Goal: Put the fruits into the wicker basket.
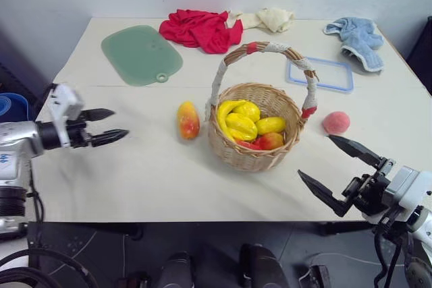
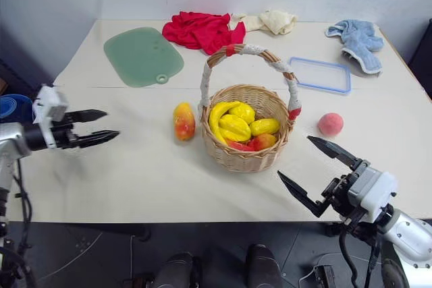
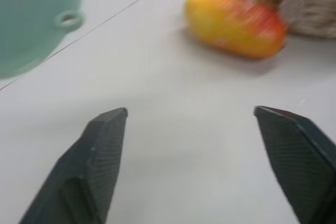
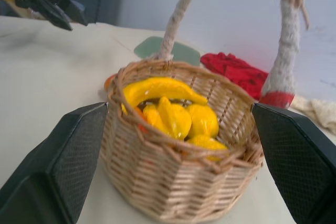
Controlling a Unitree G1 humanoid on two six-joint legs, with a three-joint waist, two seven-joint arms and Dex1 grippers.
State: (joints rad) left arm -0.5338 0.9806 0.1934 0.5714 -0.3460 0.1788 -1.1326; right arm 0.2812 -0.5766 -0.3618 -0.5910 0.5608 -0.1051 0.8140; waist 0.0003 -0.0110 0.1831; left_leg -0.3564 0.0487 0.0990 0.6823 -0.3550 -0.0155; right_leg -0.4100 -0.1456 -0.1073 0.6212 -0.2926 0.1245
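Note:
The wicker basket (image 1: 251,157) stands mid-table with its tall cloth-wrapped handle upright; it holds a yellow banana, yellow pieces and a red-orange fruit. The mango (image 1: 188,120) lies on the table just left of the basket, also seen as the mango (image 3: 236,24) in the left wrist view. The peach (image 1: 336,123) sits on the table to the basket's right. My left gripper (image 1: 119,125) hovers open and empty well left of the mango, pointing toward it. My right gripper (image 1: 315,156) is open and empty near the front edge, facing the basket (image 4: 173,182), with the peach just beyond it.
A green mat (image 1: 142,54) lies at the back left. A red cloth (image 1: 201,30), a cream cloth (image 1: 270,18) and a blue cloth (image 1: 358,38) line the far edge. A blue-rimmed clear lid (image 1: 320,74) lies behind the basket to its right.

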